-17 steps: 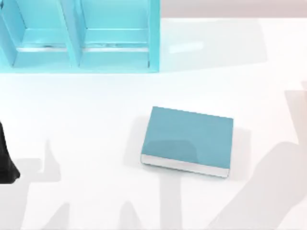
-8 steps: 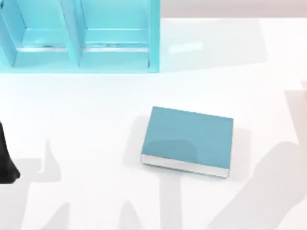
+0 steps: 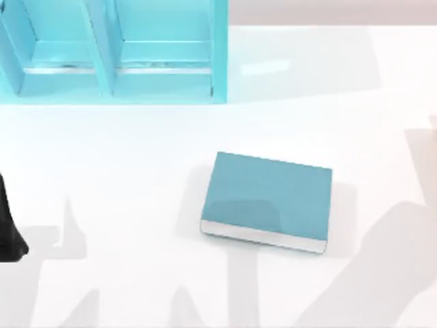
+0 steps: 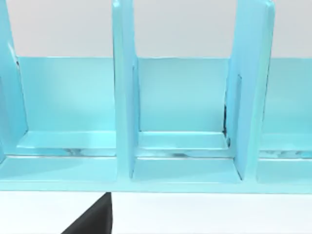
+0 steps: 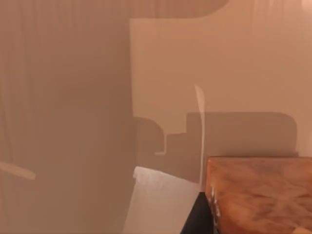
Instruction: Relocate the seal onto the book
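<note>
Nothing has shifted from above: the thick teal-blue hardcover book lies flat mid-worktop, and the left arm stays parked at the left edge. Left wrist view faces the teal compartmented shelf unit. Right wrist view shows the orange-amber seal close by; whether the right end effector pinches it cannot be told.

Teal book flat, mid-table

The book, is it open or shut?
Shut. In the top view the book lies flat on the table with its plain teal cover up and closed white page edges along one side.
</note>
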{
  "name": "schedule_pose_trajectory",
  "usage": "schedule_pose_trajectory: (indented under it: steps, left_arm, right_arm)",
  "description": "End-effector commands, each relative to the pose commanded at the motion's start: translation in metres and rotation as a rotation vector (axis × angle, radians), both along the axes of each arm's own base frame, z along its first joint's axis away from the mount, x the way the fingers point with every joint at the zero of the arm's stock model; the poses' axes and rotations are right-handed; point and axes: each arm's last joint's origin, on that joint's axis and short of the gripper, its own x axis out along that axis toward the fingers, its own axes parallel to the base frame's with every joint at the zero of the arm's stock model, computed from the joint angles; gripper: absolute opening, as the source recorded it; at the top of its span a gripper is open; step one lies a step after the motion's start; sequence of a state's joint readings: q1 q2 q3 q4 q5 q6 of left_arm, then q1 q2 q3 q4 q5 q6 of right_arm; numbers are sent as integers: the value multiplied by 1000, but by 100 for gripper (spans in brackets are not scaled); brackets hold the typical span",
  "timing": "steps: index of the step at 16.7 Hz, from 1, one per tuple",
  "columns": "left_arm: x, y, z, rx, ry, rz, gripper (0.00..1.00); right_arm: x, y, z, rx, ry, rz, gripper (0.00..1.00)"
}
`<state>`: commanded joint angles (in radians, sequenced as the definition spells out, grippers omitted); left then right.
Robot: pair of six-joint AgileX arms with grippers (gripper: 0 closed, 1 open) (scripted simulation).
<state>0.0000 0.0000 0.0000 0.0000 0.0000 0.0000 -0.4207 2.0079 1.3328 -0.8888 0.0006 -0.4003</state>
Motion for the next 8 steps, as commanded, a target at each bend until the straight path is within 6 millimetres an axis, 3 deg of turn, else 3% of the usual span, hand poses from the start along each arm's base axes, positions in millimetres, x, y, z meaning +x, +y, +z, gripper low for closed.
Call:
schedule_pose_trajectory:
  steps: [4, 8]
  left_arm:
    - [0, 0, 0, 0, 0, 0, 100]
    - [0, 0, 0, 0, 0, 0, 100]
  right_arm:
    - [7, 14, 36, 4, -45, -15, 0]
    - [15, 59, 90, 22, -68, -21, 0]
